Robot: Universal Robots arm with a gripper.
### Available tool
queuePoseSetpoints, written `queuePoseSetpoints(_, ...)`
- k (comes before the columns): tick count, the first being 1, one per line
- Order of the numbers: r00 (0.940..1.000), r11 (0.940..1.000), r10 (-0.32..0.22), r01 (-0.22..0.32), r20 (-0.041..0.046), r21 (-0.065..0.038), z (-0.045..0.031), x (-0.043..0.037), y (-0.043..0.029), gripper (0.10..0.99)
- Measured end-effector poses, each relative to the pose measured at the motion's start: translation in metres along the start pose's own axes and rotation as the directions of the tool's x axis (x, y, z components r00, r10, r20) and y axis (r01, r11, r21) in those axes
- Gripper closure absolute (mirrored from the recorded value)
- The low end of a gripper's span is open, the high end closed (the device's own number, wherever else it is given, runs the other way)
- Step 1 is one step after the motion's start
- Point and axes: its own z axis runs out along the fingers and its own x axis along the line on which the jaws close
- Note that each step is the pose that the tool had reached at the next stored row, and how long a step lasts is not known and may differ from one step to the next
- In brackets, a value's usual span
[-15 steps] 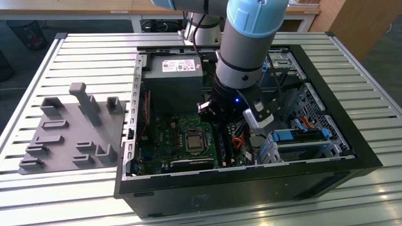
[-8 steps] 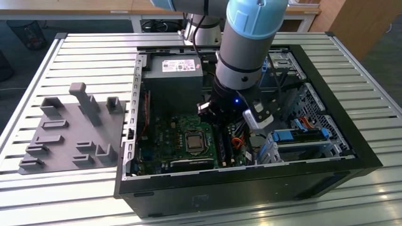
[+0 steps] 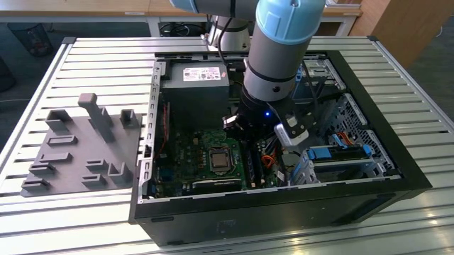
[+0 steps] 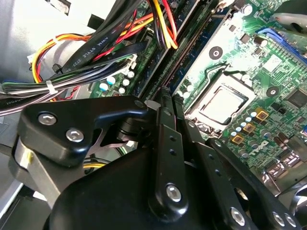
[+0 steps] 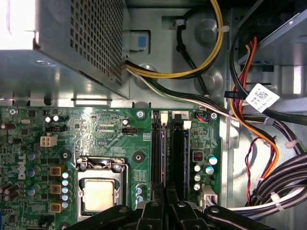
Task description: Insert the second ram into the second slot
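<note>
While the arm [image 3: 273, 58] reaches steeply into the case [image 3: 397, 175], its gripper [image 5: 165, 191] fingers sit together over the memory slots [image 5: 170, 153].

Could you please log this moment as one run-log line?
gripper: low inside open PC case, fingers together over RAM slots | slots: beside CPU socket | second ram: not discernible

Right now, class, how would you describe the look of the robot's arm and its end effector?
The arm is a thick grey metal tube with a light-blue joint cap and a small blue light near its wrist. The end effector is matte black, built of rounded linkage bars fastened with silver screws.
</note>
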Motion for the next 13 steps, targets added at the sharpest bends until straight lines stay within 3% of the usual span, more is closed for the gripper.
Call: queuePoseSetpoints(13, 1.0, 1.0, 0.004, -0.004, -0.0005, 0.001, -0.0002, -0.0004, -0.0005, 0.949)
